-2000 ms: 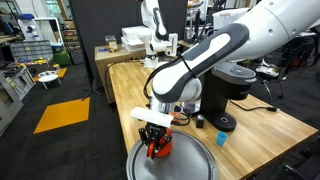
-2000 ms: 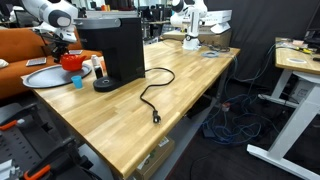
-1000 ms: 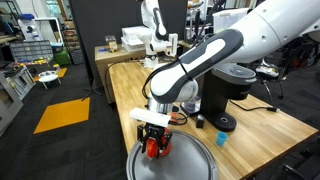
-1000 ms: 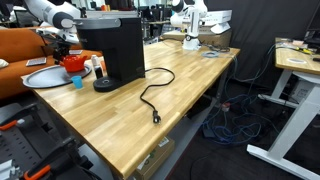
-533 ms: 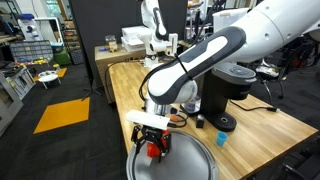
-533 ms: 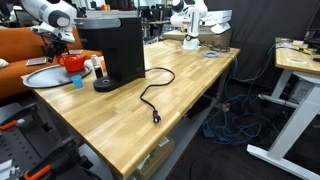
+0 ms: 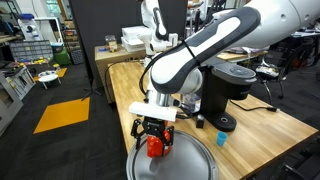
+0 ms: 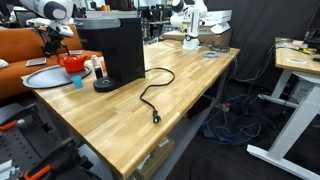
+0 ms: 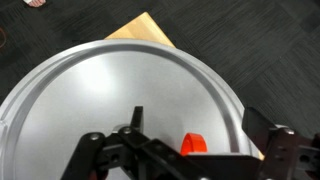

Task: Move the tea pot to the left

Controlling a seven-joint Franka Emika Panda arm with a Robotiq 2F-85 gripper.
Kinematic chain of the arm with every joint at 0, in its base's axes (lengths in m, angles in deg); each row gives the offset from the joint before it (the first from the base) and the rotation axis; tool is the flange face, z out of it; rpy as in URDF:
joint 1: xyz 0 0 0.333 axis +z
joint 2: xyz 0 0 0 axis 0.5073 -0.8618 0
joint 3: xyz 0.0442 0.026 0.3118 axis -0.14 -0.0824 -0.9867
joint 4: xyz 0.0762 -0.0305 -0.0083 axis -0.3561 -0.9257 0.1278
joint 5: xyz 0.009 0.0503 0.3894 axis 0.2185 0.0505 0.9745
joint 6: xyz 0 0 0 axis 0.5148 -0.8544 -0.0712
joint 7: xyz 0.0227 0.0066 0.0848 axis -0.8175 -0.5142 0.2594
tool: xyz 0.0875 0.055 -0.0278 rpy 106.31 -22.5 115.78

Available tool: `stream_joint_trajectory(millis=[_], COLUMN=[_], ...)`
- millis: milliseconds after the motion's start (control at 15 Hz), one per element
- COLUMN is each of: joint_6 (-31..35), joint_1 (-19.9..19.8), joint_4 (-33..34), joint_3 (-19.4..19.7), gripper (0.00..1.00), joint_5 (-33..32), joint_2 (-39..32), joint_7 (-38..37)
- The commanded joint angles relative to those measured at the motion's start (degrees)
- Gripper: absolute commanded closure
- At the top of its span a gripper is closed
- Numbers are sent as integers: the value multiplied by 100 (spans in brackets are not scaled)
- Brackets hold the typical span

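The red-orange tea pot [image 7: 155, 148] stands on the far-left part of a round silver tray [image 7: 192, 163] and shows in both exterior views. My gripper [image 7: 155, 134] hangs just above it, open, with a finger on each side and nothing held. At the far left end of the table the tea pot [image 8: 72, 63] rests on the tray [image 8: 36, 80] under the gripper [image 8: 56, 38]. In the wrist view only a small red part of the tea pot [image 9: 193, 145] shows between the spread fingers [image 9: 137, 118]. The gripper body hides the remainder.
A black coffee machine [image 7: 226, 85] stands beside the tray, also seen as the coffee machine [image 8: 115, 50]. A small blue cup [image 7: 221, 140] and a black disc [image 7: 226, 123] sit by it. A black cable [image 8: 150, 100] lies on the wooden table [image 8: 180, 90].
The gripper has opened and let go of the tea pot, then risen a little. The tea pot stays on the tray.
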Motion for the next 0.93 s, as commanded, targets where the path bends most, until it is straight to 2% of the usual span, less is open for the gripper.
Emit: stream_joint_trajectory(millis=[0,200,400,667,867], joint_6=[259,424,574,784,603], joint_1=[-318,-499,-558,-767,-822], joint_4=[-1096,-2070,-3098,-4604,-5693], joint_3=[-283,-432,-424,-457,-421], gripper=[0,0,0,0,0], joint_5=[232,582,831,1396,1976], joint_2=[792,1583,2510,3978,5169], joint_7=[720,1192,1414,1796,2200])
